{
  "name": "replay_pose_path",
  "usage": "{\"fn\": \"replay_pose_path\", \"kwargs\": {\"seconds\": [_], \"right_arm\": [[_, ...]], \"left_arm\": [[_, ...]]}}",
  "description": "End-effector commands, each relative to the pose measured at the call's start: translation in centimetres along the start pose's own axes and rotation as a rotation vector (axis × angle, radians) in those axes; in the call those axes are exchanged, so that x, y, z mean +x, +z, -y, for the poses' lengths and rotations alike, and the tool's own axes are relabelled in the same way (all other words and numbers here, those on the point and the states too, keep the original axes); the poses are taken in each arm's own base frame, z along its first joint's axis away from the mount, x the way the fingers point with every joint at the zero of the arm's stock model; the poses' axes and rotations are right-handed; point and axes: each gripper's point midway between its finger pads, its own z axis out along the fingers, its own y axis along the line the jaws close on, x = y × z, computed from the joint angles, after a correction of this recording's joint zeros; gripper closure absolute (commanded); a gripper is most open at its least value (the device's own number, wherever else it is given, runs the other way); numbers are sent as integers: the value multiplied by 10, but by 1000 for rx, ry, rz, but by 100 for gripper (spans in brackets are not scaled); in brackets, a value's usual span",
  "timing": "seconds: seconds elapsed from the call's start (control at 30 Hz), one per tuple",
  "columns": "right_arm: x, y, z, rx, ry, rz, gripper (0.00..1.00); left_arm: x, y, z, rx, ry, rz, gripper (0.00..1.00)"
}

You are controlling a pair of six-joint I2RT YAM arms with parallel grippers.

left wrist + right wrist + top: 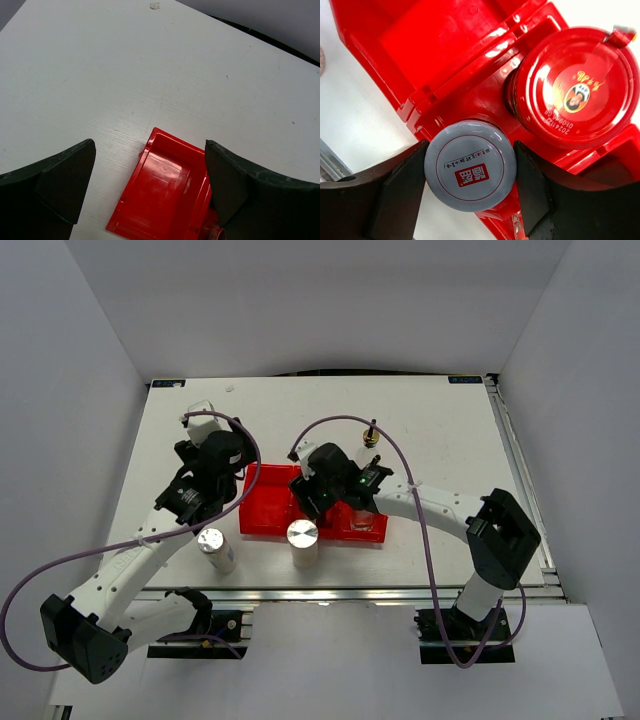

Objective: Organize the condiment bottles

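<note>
The red tray (262,510) lies at the table's middle. My right gripper (325,500) hangs over it, shut on the short silver-lidded jar (470,170), with a finger (400,195) on each side of the lid, over the tray's front wall (485,102). The red-lidded jar (575,87) stands in the tray beside it. My left gripper (150,150) is open and empty above the tray's bare left compartment (160,195). One silver cylinder stands in front of the tray. One glass bottle with a gold spout stands behind my right arm.
The left arm (150,540) lies along the table's left side and the right arm (450,508) crosses from the right. Purple cables loop over both arms. The table's front edge (330,592) runs just in front of the cylinder.
</note>
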Motion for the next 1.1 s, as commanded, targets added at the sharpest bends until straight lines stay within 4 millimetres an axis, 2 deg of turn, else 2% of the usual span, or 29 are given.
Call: {"fn": "replay_pose_path", "kwargs": {"seconds": [0.0,0.07,0.43,0.67,0.9,0.97,1.07], "right_arm": [[-29,-3,-4,-6,35,121,84],[-27,-2,-4,-9,41,120,73],[-18,0,-5,-8,93,99,51],[-26,-13,-2,13,107,128,45],[-44,-33,0,26,92,183,36],[-46,-36,1,32,89,187,32],[-45,-37,2,34,85,184,31]], "left_arm": [[-3,1,3,10,-6,6,2],[-2,1,4,12,-5,1,2],[2,2,9,33,-4,-17,2],[3,1,11,43,-7,-30,2],[3,-1,11,45,-16,-41,2],[3,-1,12,47,-14,-46,2],[4,-2,11,40,-10,-52,2]]}}
